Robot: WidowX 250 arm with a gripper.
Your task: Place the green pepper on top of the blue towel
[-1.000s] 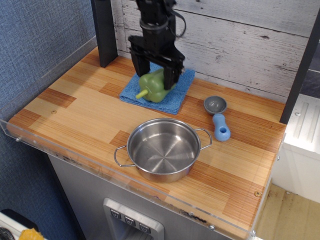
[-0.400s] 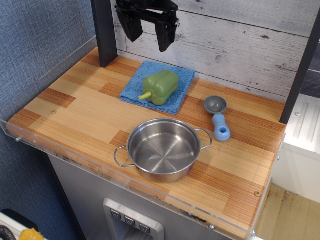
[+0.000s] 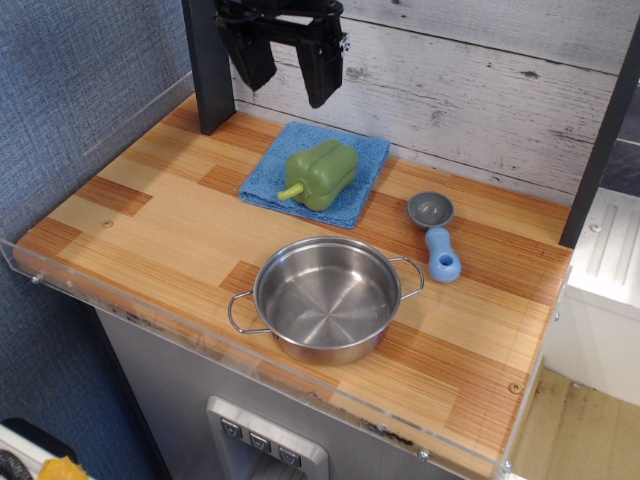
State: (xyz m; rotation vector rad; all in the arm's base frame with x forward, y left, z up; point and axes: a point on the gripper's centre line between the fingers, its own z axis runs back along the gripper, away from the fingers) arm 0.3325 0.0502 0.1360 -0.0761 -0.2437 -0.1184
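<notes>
The green pepper (image 3: 321, 173) lies on its side on the blue towel (image 3: 265, 178), its pale stem pointing to the front left. The towel lies flat at the back of the wooden counter, near the plank wall. My gripper (image 3: 284, 75) hangs well above the towel's back left corner, at the top of the view. Its two black fingers (image 3: 320, 72) are spread wide apart with nothing between them. The pepper is free of the gripper.
A steel pot (image 3: 326, 297) with two handles stands in front of the towel. A grey scoop with a light-blue handle (image 3: 437, 238) lies to the right. A dark post (image 3: 208, 70) stands at the back left. A clear guard (image 3: 150, 305) runs along the front edge.
The gripper was around the pepper on the towel a second ago. It has let go, risen high and shifted slightly left. The pepper stays on the towel.
</notes>
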